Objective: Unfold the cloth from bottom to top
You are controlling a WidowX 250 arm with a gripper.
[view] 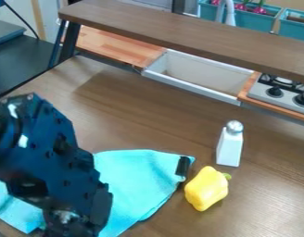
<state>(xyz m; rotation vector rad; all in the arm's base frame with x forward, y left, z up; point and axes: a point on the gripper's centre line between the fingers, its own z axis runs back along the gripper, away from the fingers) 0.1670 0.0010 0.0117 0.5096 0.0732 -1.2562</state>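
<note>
Gripper (77, 215) is at lower L of frame, over or right by the cloth (135, 183); can't tell if it's released, clenched or has fabric in its grasp, b/c the dark housing hides that part. Position prob. makes sense for getting at the near edge, since the unfold goes bottom to top.

Cloth lies on the table (142, 122), lower L to lower ctr, showing on both sides of the arm; its R corner comes up near the pepper. Small black piece (183, 166) sits at that corner; unclear if it's a tag, a clip or part of the rig, so can't say whether it pins the fabric.

Yellow pepper (205, 189), lower R of ctr, lies on its side w/ stem to the R, prob. just a prop. White shaker (229, 146) is upright on its base behind it, R of ctr. Both look like bystanders, but the pepper's close enough that a wide sweep might nudge it; lifting up and away toward the top, w/ little sideways drag, seems safest.
</note>
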